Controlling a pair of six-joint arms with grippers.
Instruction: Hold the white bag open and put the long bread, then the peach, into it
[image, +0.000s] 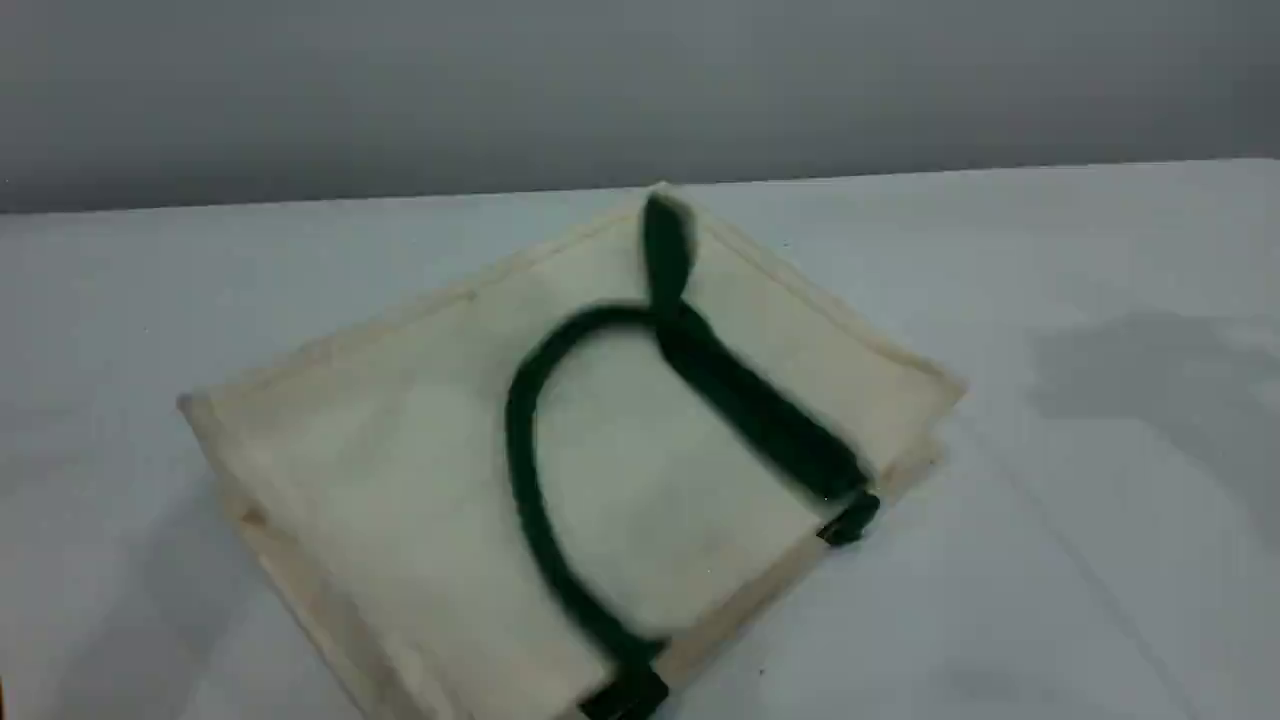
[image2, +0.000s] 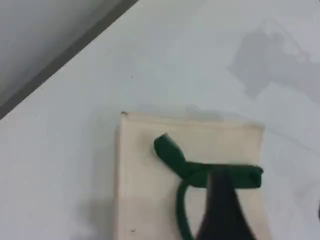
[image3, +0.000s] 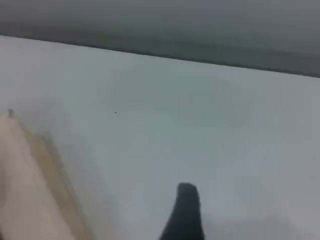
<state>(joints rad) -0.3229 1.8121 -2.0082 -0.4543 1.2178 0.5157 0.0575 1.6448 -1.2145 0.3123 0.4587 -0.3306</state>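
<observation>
The white bag (image: 400, 450) lies flat on the table, seen also from above in the left wrist view as the bag (image2: 145, 185). One dark green handle (image: 522, 440) curves across its top face. A second green handle (image: 760, 410) is motion-blurred beside it. Neither arm shows in the scene view. My left gripper (image2: 270, 212) hovers above the bag's handle (image2: 200, 172), one dark fingertip (image2: 220, 210) over the cloth, nothing between the jaws. My right gripper's fingertip (image3: 186, 210) hangs over bare table, right of the bag's edge (image3: 35, 190), holding nothing. The long bread and the peach are out of view.
The pale table (image: 1100, 450) stretches around the bag on all sides. Its far edge (image: 1000, 170) meets a grey wall. Soft shadows (image: 1150, 370) fall on the table to the bag's right.
</observation>
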